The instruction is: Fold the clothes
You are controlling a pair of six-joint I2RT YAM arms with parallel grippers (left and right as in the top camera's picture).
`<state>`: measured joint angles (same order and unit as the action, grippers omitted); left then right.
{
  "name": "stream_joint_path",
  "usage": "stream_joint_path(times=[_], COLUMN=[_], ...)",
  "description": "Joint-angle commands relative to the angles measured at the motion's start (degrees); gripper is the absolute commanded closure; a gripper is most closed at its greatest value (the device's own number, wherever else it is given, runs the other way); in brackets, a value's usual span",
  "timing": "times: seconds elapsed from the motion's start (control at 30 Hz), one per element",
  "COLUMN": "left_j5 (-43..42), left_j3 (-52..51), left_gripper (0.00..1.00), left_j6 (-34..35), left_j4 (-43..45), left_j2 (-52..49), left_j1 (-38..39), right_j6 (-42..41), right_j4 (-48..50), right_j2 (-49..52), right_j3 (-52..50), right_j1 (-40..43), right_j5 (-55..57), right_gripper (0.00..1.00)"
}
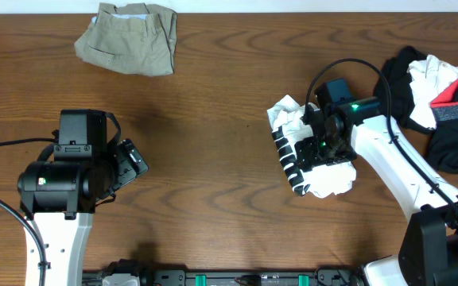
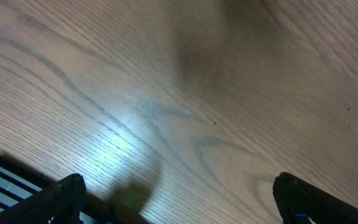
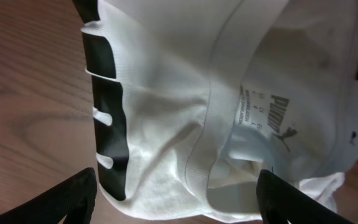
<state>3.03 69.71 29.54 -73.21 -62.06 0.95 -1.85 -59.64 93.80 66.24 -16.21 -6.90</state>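
White top [image 3: 166, 93] — right tool [image 3: 178, 206] spread above.

A crumpled white top [image 1: 328, 183] is seen beneath the right gripper [image 1: 314, 151], khaki clothes [image 1: 127, 36] at the far left, a black-white-red pile [image 1: 444, 103] at the right edge.

Brown wooden table [image 1: 213, 119], wavy dark grain, one pale patch of glare

We see a white top [image 1: 330, 184] with black-and-white striped trim, a khaki garment [image 1: 130, 36], a heap [image 1: 444, 103] of black, white and red pieces, all on our brown wood-grain table [image 1: 213, 119]
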Motion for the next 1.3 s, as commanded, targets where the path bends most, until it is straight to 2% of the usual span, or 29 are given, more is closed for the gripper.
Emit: stream_joint_path(times=[0.0,0.2,0.4,0.5,0.7,0.97,1.13,1.17,1.27], left_j5=[0.63,0.63,0.66,0.66,0.66,0.66,0.66,0.66,0.66], left_j3=[-0.39,-0.39,-0.39,-0.39,-0.39,-0.39,-0.39,-0.39,-0.39], left_gripper=[0.02,0.02,0.02,0.02,0.02,0.02,0.02,0.02,0.02], left_j6=[-0.79,-0.81,-0.83,-0.83,-0.83,-0.83,-0.81,-0.81,-0.81], left_j4=[-0.24,-0.28,-0.28,-0.28,-0.28,-0.31,-0.28,-0.28,-0.28], left_j2=[-0.11,-0.11,-0.11,-0.11,-0.11,-0.11,-0.11,-0.11,-0.11], left_j1=[-0.28,-0.28,-0.28,-0.28,-0.28,-0.28,-0.28,-0.28,-0.28], right_j6=[1.27,-0.33,-4.2,-7.98,-18.36,-19.45,-21.0,-22.53,-29.18], right_j4=[0.57,0.37,-0.17,-0.44,-3.13,-4.44,-7.19,-8.61,-13.53], right_j2=[-0.44,-0.44,-0.44,-0.44,-0.46,-0.46,-0.46,-0.46,-0.46], right_j3=[-1.18,-1.97,-2.12,-2.12,-1.97,-0.85,0.76,1.33,3.43], right_j1=[-0.37,-0.37,-0.35,-0.31,-0.31,-0.26,-0.26,-0.26,-0.15], right_j5=[-0.63,-0.55,3.37,7.63,20.74,23.47,26.4,28.83,36.5], right_gripper=[0.21,0.39,0.74,0.8,0.99,0.98,0.83,0.78,0.73])
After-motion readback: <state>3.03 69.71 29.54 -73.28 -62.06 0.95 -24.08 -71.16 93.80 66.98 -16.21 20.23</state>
